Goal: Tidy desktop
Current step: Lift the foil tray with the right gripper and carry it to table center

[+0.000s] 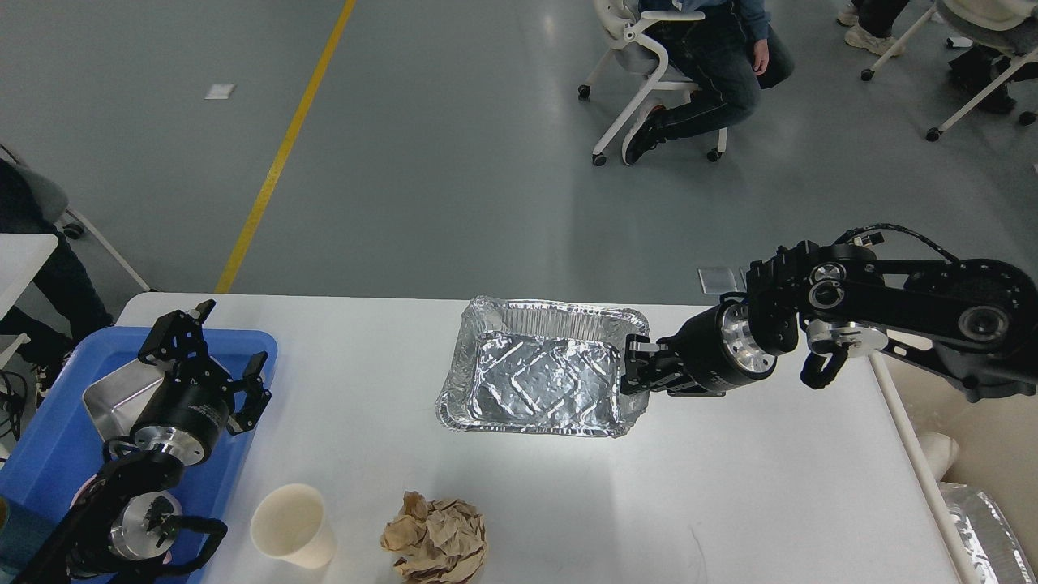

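Note:
The white desktop [730, 503] fills the lower view. My right gripper [635, 367] is shut on the right rim of a silver foil tray [543, 377] that is held level over the middle of the desktop, well above the surface. My left gripper [212, 347] is open and empty above the blue plastic tray [40, 454] at the left edge. A cream paper cup [292, 526] and a crumpled brown paper ball [436, 537] stand near the front edge.
The blue tray holds a steel pan [113, 401]. A cream bin [985, 454] at the right holds another foil tray [985, 527] and a cup. People sit on chairs [641, 49] beyond the table.

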Action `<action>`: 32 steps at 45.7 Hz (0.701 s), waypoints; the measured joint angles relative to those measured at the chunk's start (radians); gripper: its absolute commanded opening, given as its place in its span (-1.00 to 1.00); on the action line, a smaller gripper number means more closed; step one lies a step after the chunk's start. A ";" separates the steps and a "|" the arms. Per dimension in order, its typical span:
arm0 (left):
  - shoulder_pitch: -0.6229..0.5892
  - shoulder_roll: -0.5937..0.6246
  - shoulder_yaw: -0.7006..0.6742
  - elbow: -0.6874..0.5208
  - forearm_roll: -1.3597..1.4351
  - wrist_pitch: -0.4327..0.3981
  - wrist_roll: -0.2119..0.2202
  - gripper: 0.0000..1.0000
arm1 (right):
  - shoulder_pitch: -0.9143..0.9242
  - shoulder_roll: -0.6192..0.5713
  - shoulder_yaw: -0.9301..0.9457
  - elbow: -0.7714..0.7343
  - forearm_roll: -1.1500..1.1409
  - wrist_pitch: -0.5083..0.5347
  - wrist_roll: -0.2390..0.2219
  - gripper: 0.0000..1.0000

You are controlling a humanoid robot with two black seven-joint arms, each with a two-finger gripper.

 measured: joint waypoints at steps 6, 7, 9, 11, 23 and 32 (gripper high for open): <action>-0.019 0.179 0.180 -0.053 0.003 0.000 -0.006 0.94 | -0.007 -0.006 -0.001 -0.002 0.000 -0.002 0.000 -1.00; -0.026 0.219 0.217 -0.067 0.003 0.000 -0.006 0.94 | -0.007 -0.007 -0.001 -0.002 0.000 -0.002 0.000 -1.00; -0.043 0.313 0.304 -0.105 0.004 0.001 -0.007 0.94 | -0.007 -0.008 -0.001 -0.004 0.000 -0.002 0.000 -1.00; -0.064 0.400 0.380 -0.144 0.004 0.002 -0.007 0.94 | -0.007 -0.008 -0.001 -0.006 0.002 -0.002 0.000 -1.00; -0.167 0.867 0.635 -0.274 0.013 -0.024 -0.014 0.94 | -0.009 -0.005 -0.001 -0.021 0.009 -0.002 0.000 -1.00; -0.159 1.029 0.655 -0.329 0.155 -0.062 -0.023 0.94 | -0.010 -0.008 0.000 -0.022 0.007 -0.002 0.000 -1.00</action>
